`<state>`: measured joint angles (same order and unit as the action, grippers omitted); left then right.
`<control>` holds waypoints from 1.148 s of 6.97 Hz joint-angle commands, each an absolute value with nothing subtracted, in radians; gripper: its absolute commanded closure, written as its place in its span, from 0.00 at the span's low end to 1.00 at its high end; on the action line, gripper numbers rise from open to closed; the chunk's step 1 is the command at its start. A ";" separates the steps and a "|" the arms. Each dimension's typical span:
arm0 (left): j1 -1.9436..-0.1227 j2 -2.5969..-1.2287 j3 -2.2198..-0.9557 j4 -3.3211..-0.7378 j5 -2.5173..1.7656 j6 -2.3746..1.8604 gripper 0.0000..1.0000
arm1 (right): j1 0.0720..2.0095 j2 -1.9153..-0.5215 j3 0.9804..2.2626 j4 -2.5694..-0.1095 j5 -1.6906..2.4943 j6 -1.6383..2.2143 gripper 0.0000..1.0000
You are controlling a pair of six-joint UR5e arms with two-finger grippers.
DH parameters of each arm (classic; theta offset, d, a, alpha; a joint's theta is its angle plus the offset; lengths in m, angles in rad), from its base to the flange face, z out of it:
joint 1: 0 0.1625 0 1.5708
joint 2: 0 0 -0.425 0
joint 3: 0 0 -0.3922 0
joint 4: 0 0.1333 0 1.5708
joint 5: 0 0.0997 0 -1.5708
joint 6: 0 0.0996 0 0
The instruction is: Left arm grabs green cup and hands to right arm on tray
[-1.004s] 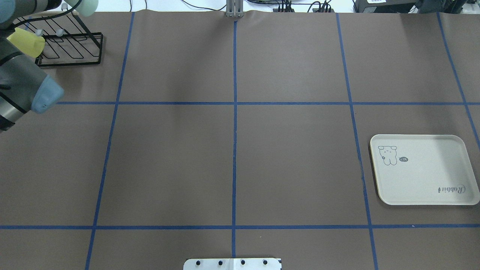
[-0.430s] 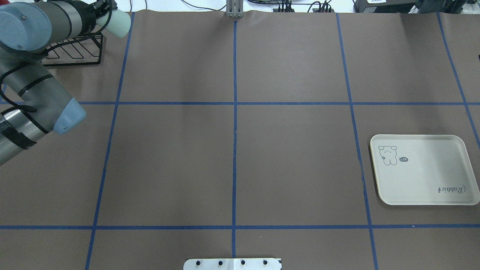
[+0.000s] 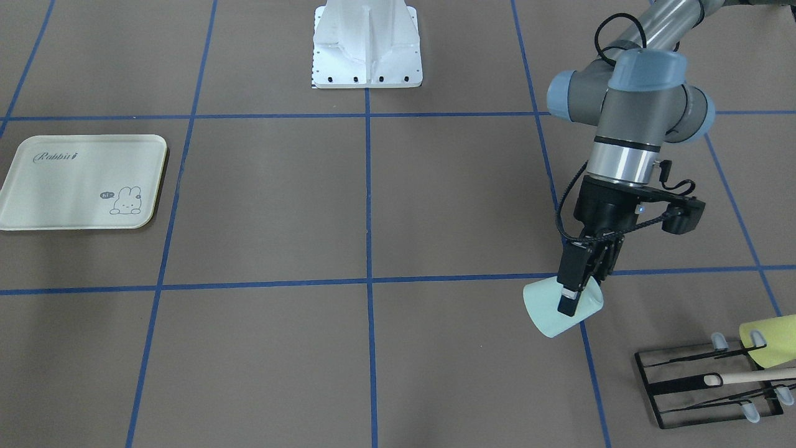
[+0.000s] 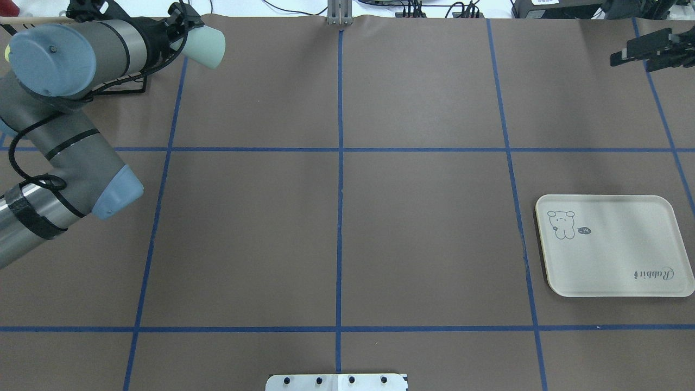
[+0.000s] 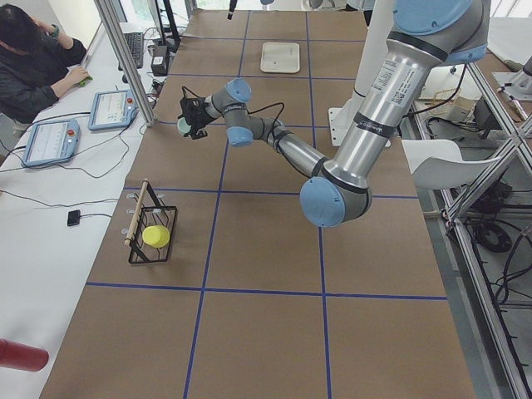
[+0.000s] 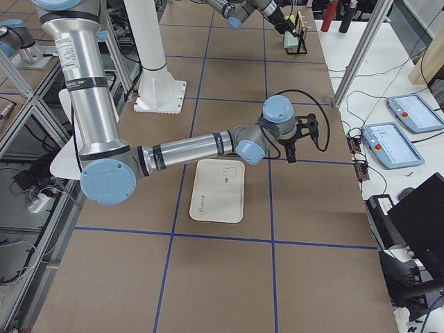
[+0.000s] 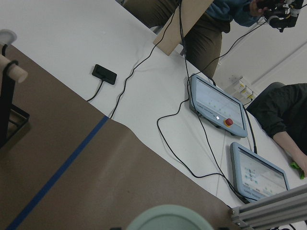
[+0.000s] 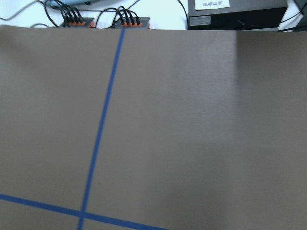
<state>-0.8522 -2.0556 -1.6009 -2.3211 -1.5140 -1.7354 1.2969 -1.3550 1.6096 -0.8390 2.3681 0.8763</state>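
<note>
The green cup [image 4: 207, 48] is held above the table near its far left corner, gripped by the left hand [image 4: 182, 30]. It is tilted almost onto its side, its body projecting past the fingers [image 3: 571, 274] toward the table's middle. The hand is closed on the cup, one finger lying across its outer wall. Closer to that corner, a black wire rack [image 3: 703, 386] carries a yellow-green cup [image 3: 771, 339]. At the far right corner the right hand [image 4: 646, 51] is seen, and it is open. The tray [image 4: 613, 260] lies by the right edge.

brown table cover [image 4: 423, 244] gridded with blue tape lines [image 4: 340, 217].
</note>
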 commanded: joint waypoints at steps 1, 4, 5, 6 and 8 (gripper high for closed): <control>-0.787 -2.059 -1.653 -2.325 -1.514 -1.837 0.64 | 1.214 -1.298 1.621 -0.665 2.368 1.183 0.01; -0.721 -2.149 -1.687 -2.324 -1.514 -2.015 0.64 | 1.103 -1.250 1.621 -0.404 2.365 1.444 0.01; -0.709 -2.175 -1.695 -2.325 -1.516 -2.099 0.63 | 1.083 -1.243 1.620 -0.334 2.365 1.489 0.01; -0.689 -2.178 -1.727 -2.326 -1.516 -2.127 0.63 | 1.065 -1.230 1.621 -0.281 2.365 1.491 0.01; -0.684 -2.175 -1.798 -2.322 -1.549 -2.157 0.63 | 1.025 -1.223 1.621 -0.153 2.326 1.494 0.02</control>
